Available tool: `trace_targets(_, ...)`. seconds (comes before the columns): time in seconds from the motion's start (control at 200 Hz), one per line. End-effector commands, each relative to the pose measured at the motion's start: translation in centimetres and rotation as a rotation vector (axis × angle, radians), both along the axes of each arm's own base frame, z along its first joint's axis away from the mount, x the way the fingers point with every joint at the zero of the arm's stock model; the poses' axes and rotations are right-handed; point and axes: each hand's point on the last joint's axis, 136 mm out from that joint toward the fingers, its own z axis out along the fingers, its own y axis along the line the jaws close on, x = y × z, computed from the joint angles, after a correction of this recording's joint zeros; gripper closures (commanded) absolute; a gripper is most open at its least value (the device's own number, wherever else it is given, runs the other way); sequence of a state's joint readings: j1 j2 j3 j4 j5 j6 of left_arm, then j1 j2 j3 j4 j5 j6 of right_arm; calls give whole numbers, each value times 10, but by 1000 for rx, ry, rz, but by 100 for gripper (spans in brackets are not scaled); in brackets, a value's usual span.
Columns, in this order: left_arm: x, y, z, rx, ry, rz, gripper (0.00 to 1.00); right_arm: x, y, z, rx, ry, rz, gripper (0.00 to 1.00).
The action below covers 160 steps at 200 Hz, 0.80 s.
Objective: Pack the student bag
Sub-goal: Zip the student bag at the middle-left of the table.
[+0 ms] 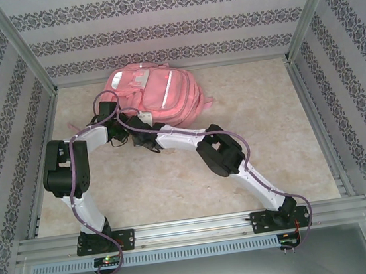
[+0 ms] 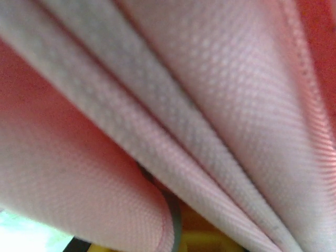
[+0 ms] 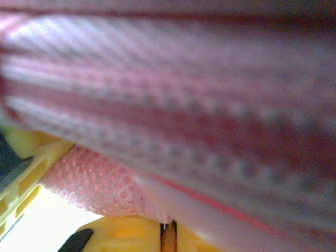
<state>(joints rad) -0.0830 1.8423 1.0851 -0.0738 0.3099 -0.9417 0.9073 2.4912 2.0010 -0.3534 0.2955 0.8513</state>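
Observation:
The student bag (image 1: 164, 92), a large pink backpack with pale trim, lies flat at the back middle of the table. Both arms reach to its near left edge. My left gripper (image 1: 113, 111) sits at the bag's left corner. In the left wrist view, folds of the bag's pink fabric (image 2: 210, 94) press close, and a fold with a dark edge runs down into the shut yellow jaws of my left gripper (image 2: 178, 239). My right gripper (image 1: 135, 126) is at the bag's near edge. In the right wrist view my right gripper (image 3: 168, 233) has its yellow jaws shut on the bag's fabric (image 3: 184, 105).
Patterned walls and aluminium posts (image 1: 22, 50) enclose the beige table (image 1: 269, 133), with a metal rail (image 1: 194, 226) along the near edge. Open tabletop lies right of the bag and in front of it, between the arms.

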Motion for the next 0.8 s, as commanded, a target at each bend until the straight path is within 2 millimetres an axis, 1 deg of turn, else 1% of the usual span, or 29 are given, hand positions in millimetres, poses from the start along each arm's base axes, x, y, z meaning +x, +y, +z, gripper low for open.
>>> trace_targets(0.0,14,6,1,17,-46,8,100,-3,-13,-13,-25,29,-24,100)
trace_targets(0.155,12,13,7,35,-42,20,100,-10,-34,0,-43,30,-27,100)
trace_targets(0.36,-3,39,12,96,-1,62,100,-27,-72,12,-96,30,-16,100)
trace_targets(0.45,-13,53,14,120,23,86,100,-36,-94,14,-133,36,-18,100)
trace_targets(0.595,-31,75,15,169,64,121,100,-51,-137,12,-192,50,-31,100)
trace_targets(0.714,-47,94,13,199,98,164,100,-59,-171,14,-237,55,-49,100)
trace_targets(0.794,-54,106,13,219,115,195,100,-63,-189,14,-259,63,-59,100)
